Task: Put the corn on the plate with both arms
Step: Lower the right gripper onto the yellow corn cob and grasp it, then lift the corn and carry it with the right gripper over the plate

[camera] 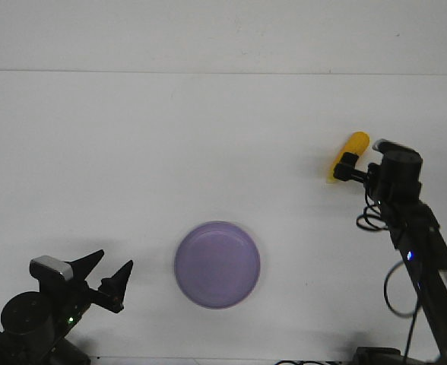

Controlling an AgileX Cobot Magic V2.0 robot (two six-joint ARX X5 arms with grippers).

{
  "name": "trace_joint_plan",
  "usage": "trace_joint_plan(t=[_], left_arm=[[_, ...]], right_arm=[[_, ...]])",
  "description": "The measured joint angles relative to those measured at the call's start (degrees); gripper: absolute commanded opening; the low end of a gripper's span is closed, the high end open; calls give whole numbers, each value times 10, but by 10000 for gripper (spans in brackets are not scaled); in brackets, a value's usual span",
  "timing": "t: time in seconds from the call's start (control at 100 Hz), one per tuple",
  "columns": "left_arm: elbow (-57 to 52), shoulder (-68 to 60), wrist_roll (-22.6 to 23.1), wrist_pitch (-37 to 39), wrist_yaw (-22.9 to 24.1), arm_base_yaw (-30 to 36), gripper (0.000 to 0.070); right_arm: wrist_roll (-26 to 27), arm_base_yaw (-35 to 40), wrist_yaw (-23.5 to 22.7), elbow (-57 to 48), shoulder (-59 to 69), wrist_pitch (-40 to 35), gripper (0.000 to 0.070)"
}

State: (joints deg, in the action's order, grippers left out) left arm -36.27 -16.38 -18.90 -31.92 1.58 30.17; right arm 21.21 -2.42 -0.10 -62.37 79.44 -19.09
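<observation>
White counter (132,152) fills my front view. Right arm's jaws (345,171), upper right, look open by the corn (350,154), I judge not yet holding it. Left arm's jaws (111,272) wait spread open, lower left, beside the plate (217,265) at lower centre.

Plain white table (132,137), pale wall (208,34) beyond its far edge, even light

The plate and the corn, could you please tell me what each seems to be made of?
The plate looks like matte plastic: an even lavender colour, no pattern, and only a soft sheen. The corn at the right claw looks like a smooth moulded plastic toy, given its flat, uniform yellow, though it is too small here to be sure.
</observation>
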Motion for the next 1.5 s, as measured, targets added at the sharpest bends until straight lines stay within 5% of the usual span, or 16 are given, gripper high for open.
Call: trace_joint_plan(t=[0.32, 0.78, 0.82, 0.93, 0.98, 1.27, 1.5], left_arm=[[0, 0, 1, -3, 0, 0, 500], [0, 0, 1, -5, 0, 0, 499], [0, 0, 1, -5, 0, 0, 499], [0, 0, 1, -5, 0, 0, 498], [0, 0, 1, -5, 0, 0, 498], [0, 0, 1, -5, 1, 0, 498], [0, 0, 1, -5, 1, 0, 499]], right_arm=[[37, 0, 24, -250, 303, -111, 615], [64, -9, 62, -267, 366, -80, 518], [66, -10, 61, -267, 368, -80, 473], [71, -13, 62, -267, 371, -80, 215], [71, -14, 65, -267, 371, -78, 165], [70, -14, 53, -267, 360, -101, 166], [6, -2, 32, -267, 227, -169, 165]])
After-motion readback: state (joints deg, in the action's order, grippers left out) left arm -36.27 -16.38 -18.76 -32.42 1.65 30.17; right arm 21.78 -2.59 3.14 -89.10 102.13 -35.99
